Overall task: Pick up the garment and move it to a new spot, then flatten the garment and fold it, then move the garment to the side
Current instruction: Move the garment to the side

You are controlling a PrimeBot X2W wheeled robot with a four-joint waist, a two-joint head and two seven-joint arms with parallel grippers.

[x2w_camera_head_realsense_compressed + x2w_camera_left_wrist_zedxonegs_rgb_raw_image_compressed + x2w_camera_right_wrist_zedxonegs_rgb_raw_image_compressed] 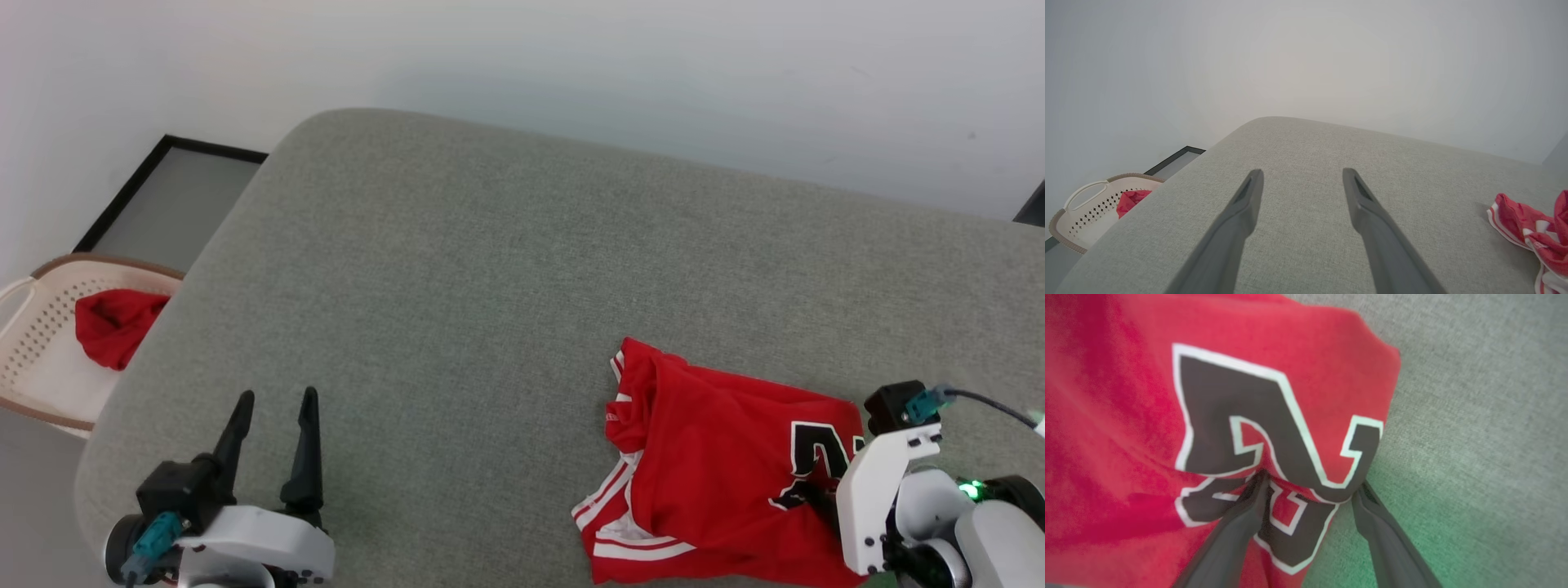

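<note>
The garment (718,457), a red jersey with white striped trim and black white-outlined lettering, lies crumpled at the near right of the grey cushioned surface (490,269). Its striped edge also shows in the left wrist view (1531,228). My right gripper (1312,482) is down on it and open. One finger presses into the lettering on the garment (1167,396), and the other rests at the cloth's edge on the grey fabric. In the head view the white right wrist (886,490) covers those fingers. My left gripper (277,400) (1302,175) stands open and empty at the near left, far from the garment.
A cream perforated basket (41,327) (1081,212) holding a small red cloth (114,322) stands on the floor past the surface's left edge. A black-framed panel (171,196) lies beyond it. A white wall runs behind the surface's rounded far edge.
</note>
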